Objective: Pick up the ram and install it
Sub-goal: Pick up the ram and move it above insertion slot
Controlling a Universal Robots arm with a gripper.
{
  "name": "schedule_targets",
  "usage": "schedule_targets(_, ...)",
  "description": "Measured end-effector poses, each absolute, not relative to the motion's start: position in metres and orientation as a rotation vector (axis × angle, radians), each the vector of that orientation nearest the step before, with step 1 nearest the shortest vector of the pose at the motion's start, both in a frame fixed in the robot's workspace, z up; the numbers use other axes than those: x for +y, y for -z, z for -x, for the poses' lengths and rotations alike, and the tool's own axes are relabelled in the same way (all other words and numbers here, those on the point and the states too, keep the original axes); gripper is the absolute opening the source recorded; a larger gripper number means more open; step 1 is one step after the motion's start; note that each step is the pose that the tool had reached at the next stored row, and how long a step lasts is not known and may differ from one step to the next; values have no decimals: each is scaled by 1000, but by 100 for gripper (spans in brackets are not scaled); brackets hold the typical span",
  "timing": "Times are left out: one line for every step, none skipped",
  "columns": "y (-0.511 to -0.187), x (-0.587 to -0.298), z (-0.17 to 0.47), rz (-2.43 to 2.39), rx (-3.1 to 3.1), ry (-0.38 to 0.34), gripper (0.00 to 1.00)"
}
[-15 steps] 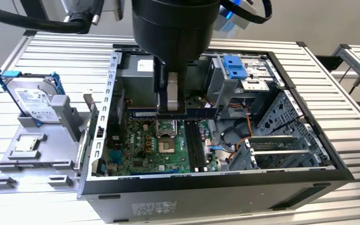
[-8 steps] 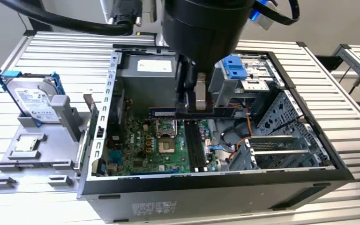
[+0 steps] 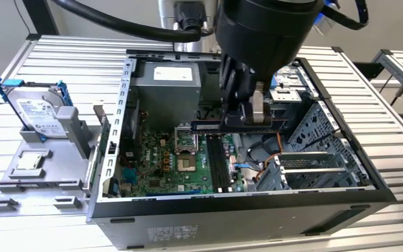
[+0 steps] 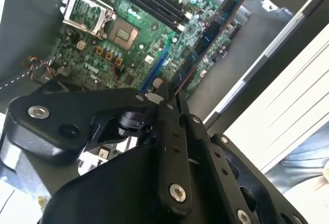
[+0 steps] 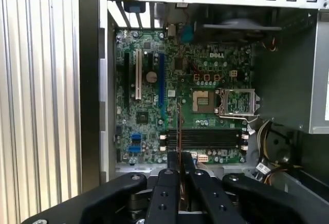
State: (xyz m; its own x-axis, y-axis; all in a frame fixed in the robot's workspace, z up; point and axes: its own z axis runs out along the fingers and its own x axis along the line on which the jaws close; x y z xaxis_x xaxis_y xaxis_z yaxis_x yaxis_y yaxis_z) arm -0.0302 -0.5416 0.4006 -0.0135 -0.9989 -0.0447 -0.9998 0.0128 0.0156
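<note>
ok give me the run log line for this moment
gripper: shut on ram | ram: held over open case, above motherboard, crosswise to slots | installed: no

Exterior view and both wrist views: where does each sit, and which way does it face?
Exterior view: off the arm, raised, looking down into the open case; shows the arm's end and gripper, jaws shut on the ram.
First wrist view: on the arm, looking past the gripper straight onto the motherboard.
Second wrist view: on the arm, looking obliquely along the gripper at the motherboard.
Shared: both wrist views show the ram held over the motherboard.
</note>
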Motion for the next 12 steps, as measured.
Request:
schedule_targets(-401, -542, 27, 2192, 2221, -66, 0)
schedule_targets(-401, -542, 23, 2192, 2221, -66, 0)
schedule_targets(-401, -542, 19, 2191, 2221, -66, 0)
schedule_targets(-401, -542, 16, 2192, 2221, -66, 0)
schedule_targets(-400, -542, 13, 2192, 2221, -66, 0)
schedule_targets(-401, -542, 9, 2192, 2221, -66, 0)
schedule_targets(-401, -542, 6, 2192, 2221, -66, 0)
schedule_targets(-400, -542, 3, 2191, 2221, -66, 0)
schedule_targets(-400, -542, 0, 2192, 2221, -66, 0)
schedule_targets(-400, -542, -3, 2192, 2221, -66, 0)
schedule_targets(-400, -541, -6, 2192, 2221, -66, 0)
schedule_targets(-400, -541, -9, 2192, 2221, -66, 0)
